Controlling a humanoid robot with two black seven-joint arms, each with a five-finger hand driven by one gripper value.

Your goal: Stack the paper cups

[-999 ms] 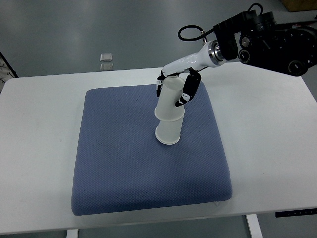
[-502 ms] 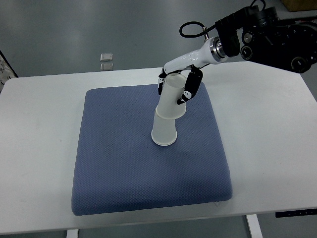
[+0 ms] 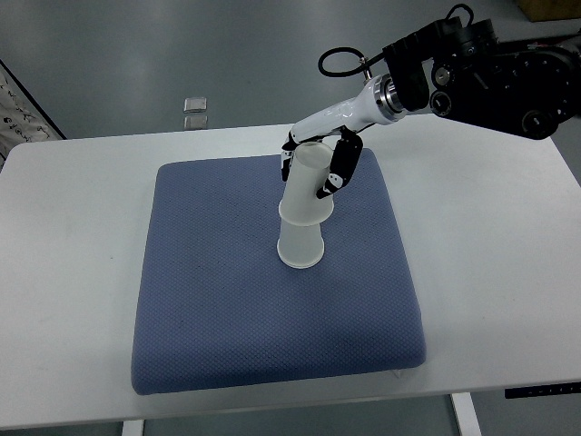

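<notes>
Paper cups are one above the other over the blue cushion (image 3: 227, 318), a little toward one o'clock from its middle: the lower cup (image 3: 300, 243) stands mouth down on the fabric, and the upper cup (image 3: 307, 184) is held above it, leaning toward twelve. The right hand (image 3: 318, 163), its arm coming in from two o'clock, has its dark fingers (image 3: 340, 163) clamped around the upper cup's top. The cushion lies on a white table (image 3: 508, 272).
</notes>
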